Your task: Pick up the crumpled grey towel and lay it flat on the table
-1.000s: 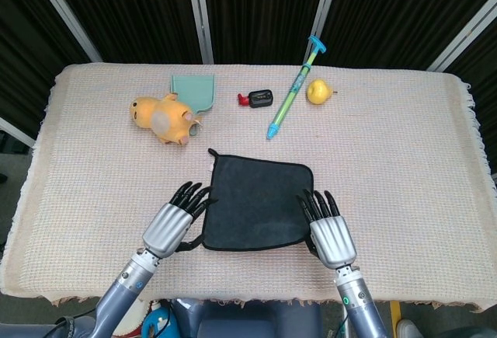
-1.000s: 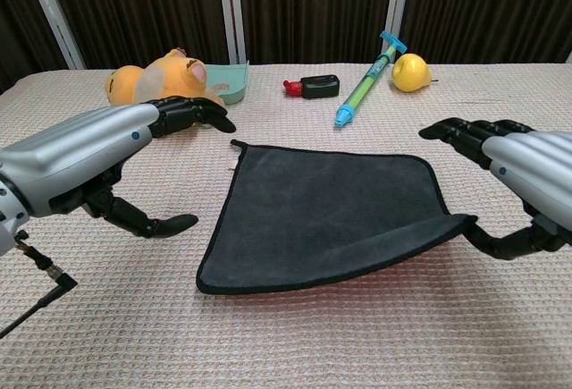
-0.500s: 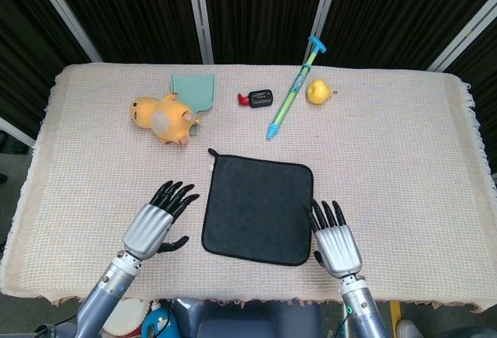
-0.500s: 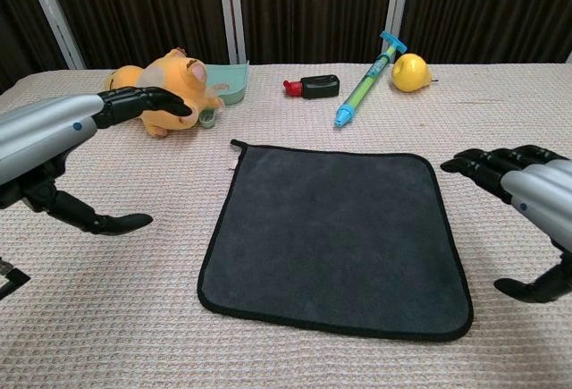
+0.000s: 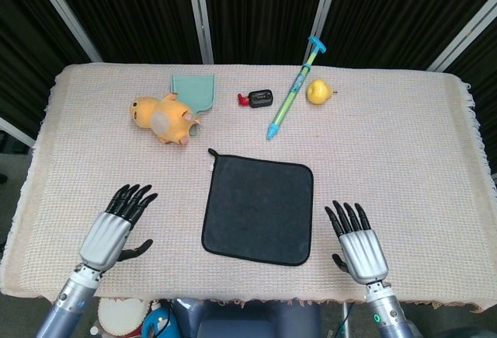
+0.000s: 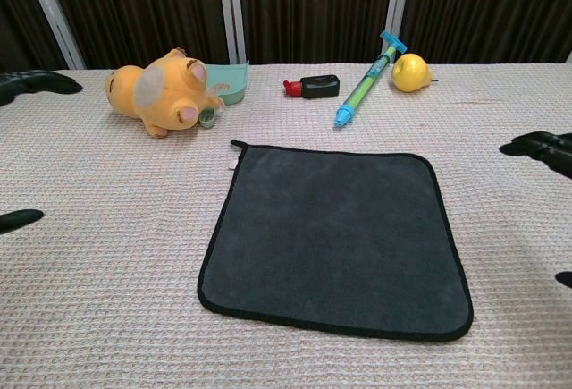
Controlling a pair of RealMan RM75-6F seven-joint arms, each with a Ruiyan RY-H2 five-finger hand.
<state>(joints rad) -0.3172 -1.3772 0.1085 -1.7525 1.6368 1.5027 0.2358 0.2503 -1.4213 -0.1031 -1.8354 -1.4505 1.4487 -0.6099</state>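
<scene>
Head view: the grey towel (image 5: 258,207) lies flat mid-table as the left hand (image 5: 114,231) and right hand (image 5: 360,245), fingers spread and empty, have pulled clear of its edges; task looks complete

A table (image 5: 404,159) under a beige woven cloth carries everything. A grey towel (image 5: 258,207) lies flat near the front, at the middle. Along the far side, left to right: an orange plush toy (image 5: 163,117) touching a teal dustpan (image 5: 193,89), a small red-and-black device (image 5: 256,99), a blue-green syringe toy (image 5: 294,88), and a yellow pear (image 5: 318,91) just beside it
</scene>
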